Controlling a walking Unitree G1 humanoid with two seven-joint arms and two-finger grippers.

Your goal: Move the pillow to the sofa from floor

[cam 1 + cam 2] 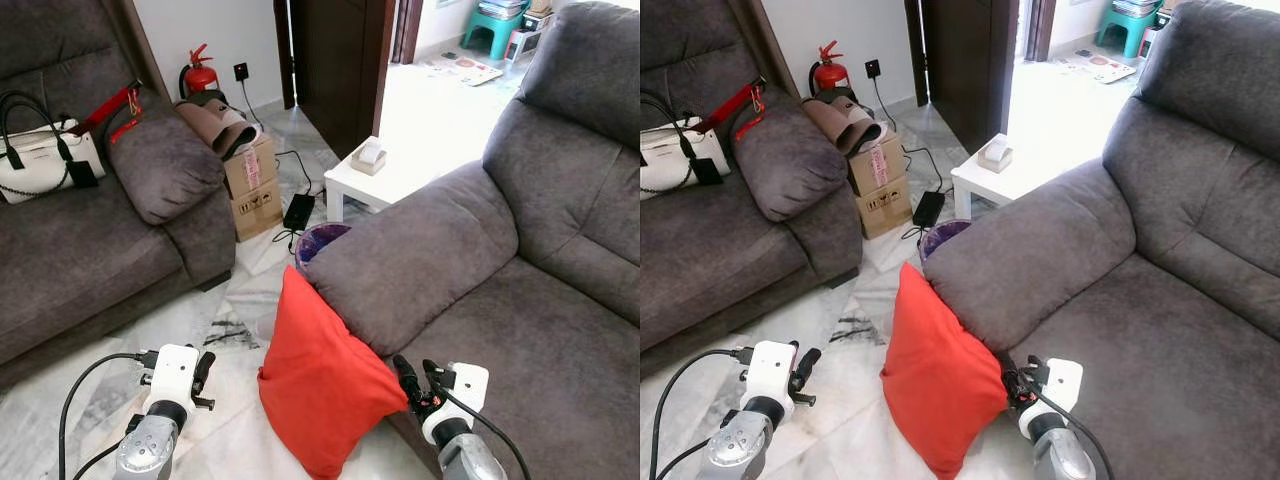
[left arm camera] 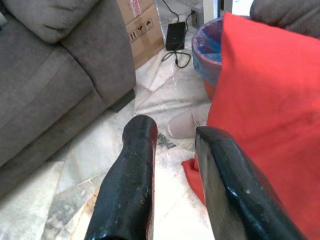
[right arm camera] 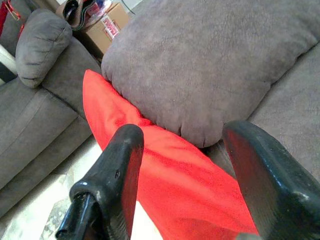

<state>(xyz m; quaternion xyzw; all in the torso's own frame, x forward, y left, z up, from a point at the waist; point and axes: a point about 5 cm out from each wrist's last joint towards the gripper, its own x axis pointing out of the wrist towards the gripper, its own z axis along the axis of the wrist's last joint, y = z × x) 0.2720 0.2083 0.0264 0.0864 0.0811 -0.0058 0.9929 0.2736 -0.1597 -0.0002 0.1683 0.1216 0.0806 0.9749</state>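
A red pillow (image 1: 320,380) stands on edge on the marble floor, leaning against the armrest (image 1: 410,255) of the grey sofa (image 1: 530,340) on my right. My right gripper (image 1: 418,380) is open, low at the pillow's right corner by the sofa's front. In the right wrist view the open right gripper (image 3: 185,137) has the pillow (image 3: 170,165) and the armrest between and beyond its fingers. My left gripper (image 1: 200,376) hovers open over the floor, left of the pillow. The left wrist view shows the left gripper (image 2: 175,145) empty, with the pillow (image 2: 270,110) close beside one finger.
A purple bin (image 1: 320,238) sits behind the pillow. Cardboard boxes (image 1: 252,185), a charger (image 1: 298,210) with cables and a white side table (image 1: 365,185) stand farther back. A second grey sofa (image 1: 90,250) with a white handbag (image 1: 40,160) is on the left.
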